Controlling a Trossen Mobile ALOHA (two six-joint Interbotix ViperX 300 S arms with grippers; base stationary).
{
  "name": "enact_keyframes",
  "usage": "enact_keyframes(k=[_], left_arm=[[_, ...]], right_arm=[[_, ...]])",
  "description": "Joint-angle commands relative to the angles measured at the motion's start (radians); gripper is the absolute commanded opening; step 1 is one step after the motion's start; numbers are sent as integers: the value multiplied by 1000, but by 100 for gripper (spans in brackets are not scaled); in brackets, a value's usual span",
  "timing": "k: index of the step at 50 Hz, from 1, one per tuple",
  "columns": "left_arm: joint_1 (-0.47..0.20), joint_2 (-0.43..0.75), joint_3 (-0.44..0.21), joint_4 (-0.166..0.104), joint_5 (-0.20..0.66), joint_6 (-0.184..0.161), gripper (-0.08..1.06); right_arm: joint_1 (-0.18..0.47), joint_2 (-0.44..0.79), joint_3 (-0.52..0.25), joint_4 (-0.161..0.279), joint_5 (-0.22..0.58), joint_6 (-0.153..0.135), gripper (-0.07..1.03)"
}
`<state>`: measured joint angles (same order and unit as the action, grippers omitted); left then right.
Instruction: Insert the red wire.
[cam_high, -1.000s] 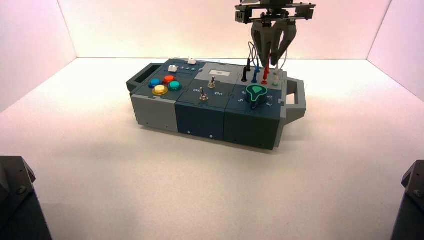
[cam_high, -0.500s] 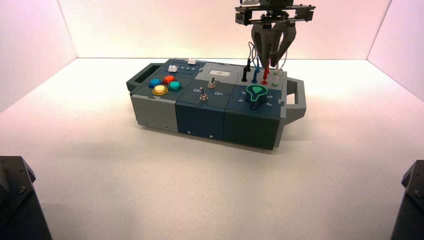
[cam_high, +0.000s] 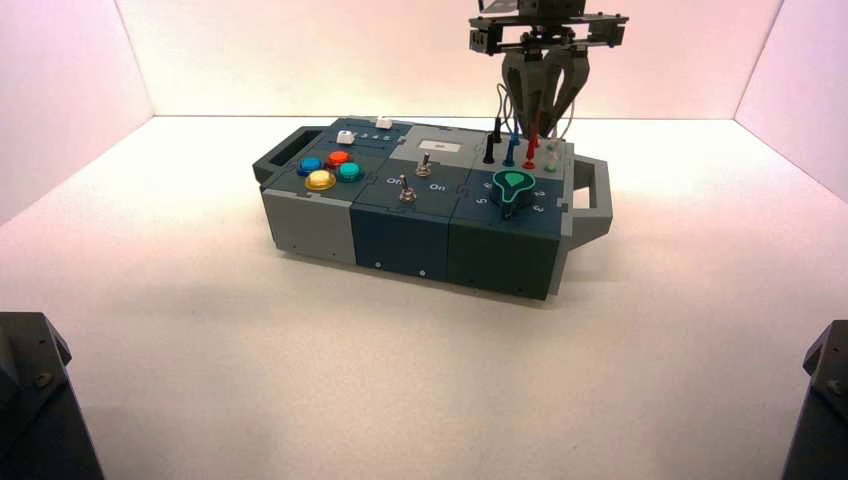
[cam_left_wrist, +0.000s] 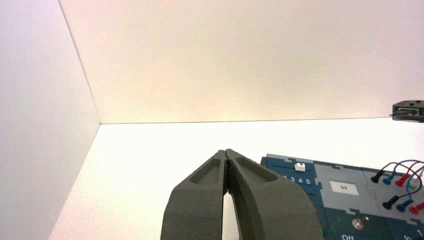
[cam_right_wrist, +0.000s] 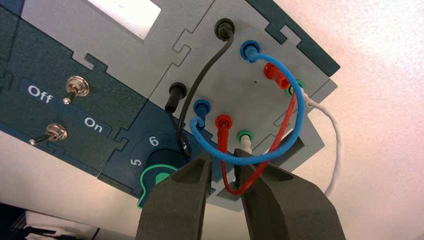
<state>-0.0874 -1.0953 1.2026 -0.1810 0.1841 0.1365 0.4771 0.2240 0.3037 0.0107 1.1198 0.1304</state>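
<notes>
Slightly lower in the high view than a second ago, my right gripper (cam_right_wrist: 223, 154) has shifted only a touch toward the left over the grey plug panel (cam_right_wrist: 255, 90). Its dark, matte, tapered fingers are spread, with a visible gap between them, near the front red banana plug (cam_right_wrist: 223, 134).

I see the red wire (cam_right_wrist: 286, 116) as a thin, smooth loop, running from that front plug across the right gripper's fingers to the back red banana plug (cam_right_wrist: 276, 75). Both plugs sit at the panel's red sockets; I can't tell how deep the front one goes. A thicker, glossy blue cable (cam_right_wrist: 295, 135) arcs over the red one and hides part of it. Green-ringed sockets take the white wire (cam_right_wrist: 336, 130), and the ribbed knob (cam_right_wrist: 162, 172) is partly covered by a finger.

From the high view, my right arm hangs in from the far side, fingertips down. My left gripper (cam_left_wrist: 226, 151) waits left of the box (cam_high: 430, 210), fingers pressed together.
</notes>
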Motion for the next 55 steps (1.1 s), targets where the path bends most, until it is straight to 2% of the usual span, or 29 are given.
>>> enact_keyframes(k=[1,12,29,55], left_arm=[[5,5,-35,2,-3,2,-3],[5,5,-35,2,-3,2,-3],[6,5,-35,2,-5,2,-3],[6,5,-35,2,-5,2,-3]], right_arm=[[8,-14,-12,3,-3,5,26],[9,-11,-12,2,-11,5,22],[8,-11,-11,2,-18,5,5],[8,15,2,-6,-32,5,3]])
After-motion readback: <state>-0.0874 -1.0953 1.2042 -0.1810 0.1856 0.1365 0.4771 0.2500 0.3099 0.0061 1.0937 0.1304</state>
